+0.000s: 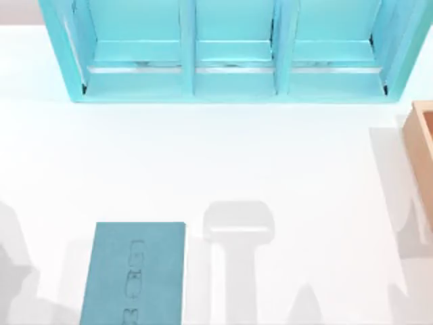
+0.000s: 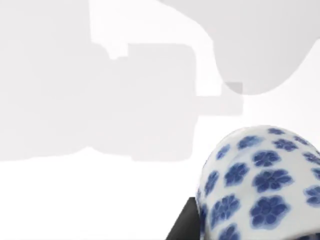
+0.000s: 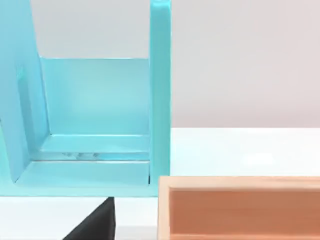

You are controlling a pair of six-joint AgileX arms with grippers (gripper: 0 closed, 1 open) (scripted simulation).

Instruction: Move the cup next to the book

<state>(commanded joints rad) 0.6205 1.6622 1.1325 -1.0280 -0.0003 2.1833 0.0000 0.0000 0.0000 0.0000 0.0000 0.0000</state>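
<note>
The cup (image 2: 260, 182), white with blue flowers, sits very near the lens in the left wrist view. My left gripper (image 2: 235, 231) is shut on it, with one dark finger (image 2: 182, 225) pressed against its side. White table and grey shadows lie beneath the cup. The teal book (image 1: 134, 274) lies flat at the table's front left, faint outline drawings running down its cover. My right gripper (image 3: 95, 225) shows as a dark tip facing the shelf unit and the wooden box at the table's right.
A big light-blue shelf unit (image 1: 233, 51) with three bays spans the back of the table. A light wooden box (image 1: 423, 139) stands at the right edge. Arm shadows fall across the white table (image 1: 223, 156) in front.
</note>
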